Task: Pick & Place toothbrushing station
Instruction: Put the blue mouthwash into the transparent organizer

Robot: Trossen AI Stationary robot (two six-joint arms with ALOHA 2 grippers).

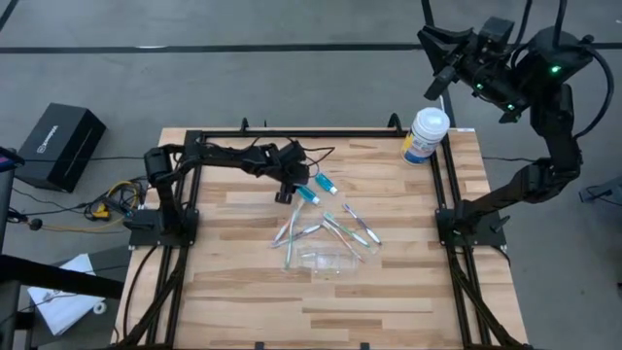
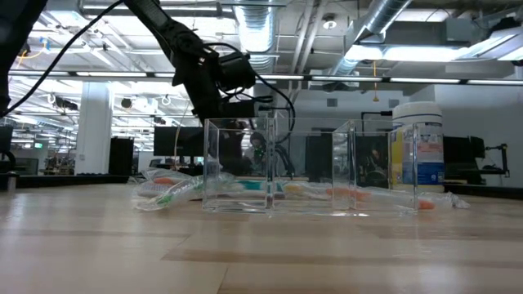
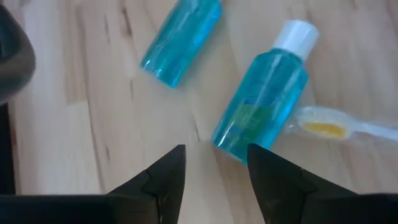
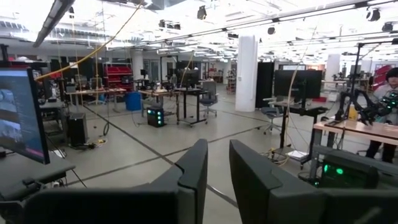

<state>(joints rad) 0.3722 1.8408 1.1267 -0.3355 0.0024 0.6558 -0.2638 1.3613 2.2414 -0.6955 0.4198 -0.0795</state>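
From above, we saw the left gripper (image 1: 284,194) low over the table, just beside the two toothpaste tubes (image 1: 317,190), with the toothbrushes (image 1: 326,231) scattered between them and the clear container (image 1: 330,262) nearer the front edge. The right gripper (image 1: 439,80) hung well off the table, past the white tub (image 1: 425,134).

At table height, we looked through the container (image 2: 282,167), with brushes lying around its base; the left arm came down behind it, and its fingertips were hidden from us there.

From the left wrist, we found the fingers (image 3: 168,177) parted and empty, the nearer tube (image 3: 261,99) lying slantwise just ahead, its closed end near one tip rather than centred in the gap. We judged the risk plain: closing from there could clip only the tube's end and skid it aside, or catch the toothbrush head (image 3: 323,127) touching it.

From the right wrist, we saw narrowly parted fingers (image 4: 196,171) holding nothing, facing the room.
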